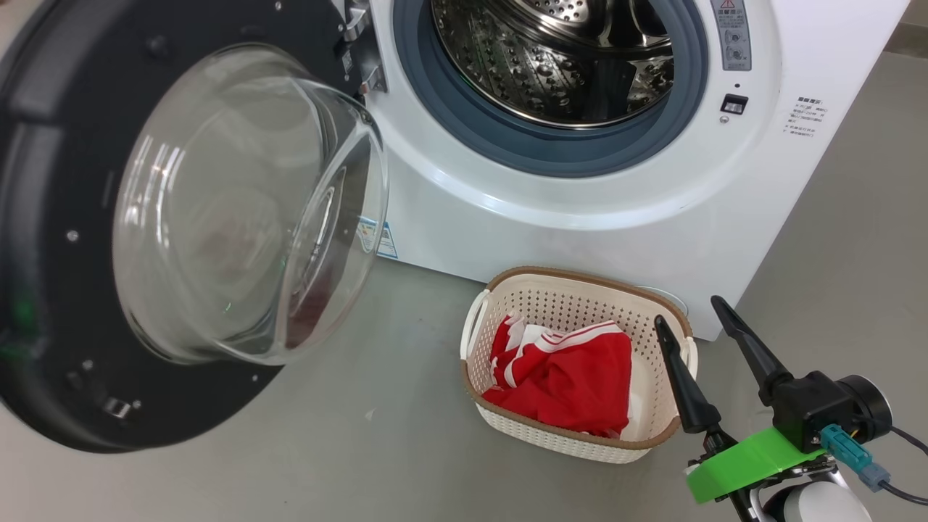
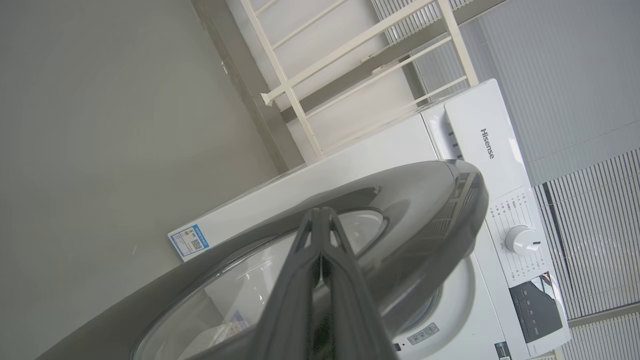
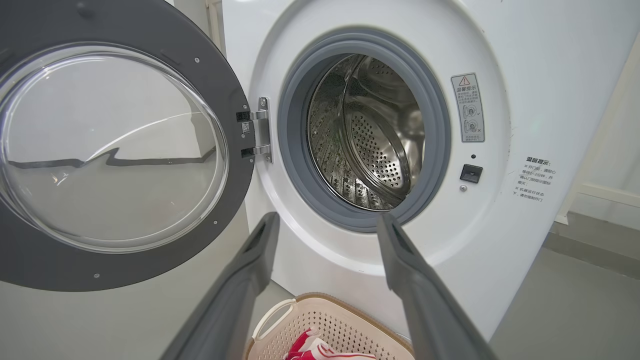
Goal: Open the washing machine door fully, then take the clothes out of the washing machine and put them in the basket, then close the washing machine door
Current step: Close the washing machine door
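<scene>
The washing machine door (image 1: pixel 43 217) stands swung open at the left, its glass bowl (image 1: pixel 246 203) bulging toward me. Beside it, the white washing machine (image 1: pixel 580 232) shows a bare steel drum (image 1: pixel 558 58). On the floor in front sits the basket (image 1: pixel 580 275) with the red clothes (image 1: pixel 573 370) inside. My right gripper (image 1: pixel 687 309) hangs open just right of the basket, nothing between its fingers. In the right wrist view that gripper (image 3: pixel 327 217) points at the drum (image 3: pixel 370 135), with the basket (image 3: pixel 325 320) below. My left gripper (image 2: pixel 320 210) is shut, close against the door's outer face (image 2: pixel 425 210).
Grey floor (image 1: pixel 362 449) lies open between the door and the basket. A cream metal rack (image 2: pixel 350 50) stands behind the machine, with window blinds (image 2: pixel 575 100) beyond. The machine's control knob (image 2: pixel 520 240) and panel face the front.
</scene>
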`<state>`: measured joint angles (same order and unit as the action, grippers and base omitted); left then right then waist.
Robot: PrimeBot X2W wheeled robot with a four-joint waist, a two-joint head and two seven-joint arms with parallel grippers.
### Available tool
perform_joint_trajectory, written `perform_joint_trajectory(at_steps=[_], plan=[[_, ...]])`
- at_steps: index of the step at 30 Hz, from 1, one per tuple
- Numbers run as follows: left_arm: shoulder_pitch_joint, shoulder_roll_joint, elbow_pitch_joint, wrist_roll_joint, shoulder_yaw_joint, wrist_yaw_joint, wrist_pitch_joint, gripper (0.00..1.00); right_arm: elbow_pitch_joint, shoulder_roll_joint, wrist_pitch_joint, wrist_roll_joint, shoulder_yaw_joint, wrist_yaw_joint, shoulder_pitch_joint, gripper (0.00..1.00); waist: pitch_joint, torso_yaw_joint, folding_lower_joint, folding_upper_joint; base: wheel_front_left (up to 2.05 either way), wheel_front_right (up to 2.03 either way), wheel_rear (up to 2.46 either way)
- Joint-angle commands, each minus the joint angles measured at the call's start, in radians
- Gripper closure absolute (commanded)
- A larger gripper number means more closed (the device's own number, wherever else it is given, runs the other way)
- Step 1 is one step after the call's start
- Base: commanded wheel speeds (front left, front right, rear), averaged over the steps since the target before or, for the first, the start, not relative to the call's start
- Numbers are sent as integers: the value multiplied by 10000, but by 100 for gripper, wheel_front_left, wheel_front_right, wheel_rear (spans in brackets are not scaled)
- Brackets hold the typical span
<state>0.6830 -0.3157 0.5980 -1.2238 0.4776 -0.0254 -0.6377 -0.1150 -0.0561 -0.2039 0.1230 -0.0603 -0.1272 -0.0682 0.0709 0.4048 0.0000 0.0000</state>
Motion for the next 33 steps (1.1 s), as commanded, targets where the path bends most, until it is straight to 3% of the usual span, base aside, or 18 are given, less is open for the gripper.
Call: perform_joint_trajectory(at_steps=[1,15,33], plan=[[-202,-232,-347,-87,68,37,-215,100,213,2,-127,57,-208,-35,-194,0,2,-3,0,0,0,0,0],[-1637,819,-3068,-678,337,804,-744,100,68,44,-248,151,-156,-35,-255,0,16,-107,0,0,0,0,0],[-2790,2012,-5365,-1010,-8,1111,-1104,100,-184,57,-427,466,-168,-35,-242,0,-143,-388,0,0,0,0,0]])
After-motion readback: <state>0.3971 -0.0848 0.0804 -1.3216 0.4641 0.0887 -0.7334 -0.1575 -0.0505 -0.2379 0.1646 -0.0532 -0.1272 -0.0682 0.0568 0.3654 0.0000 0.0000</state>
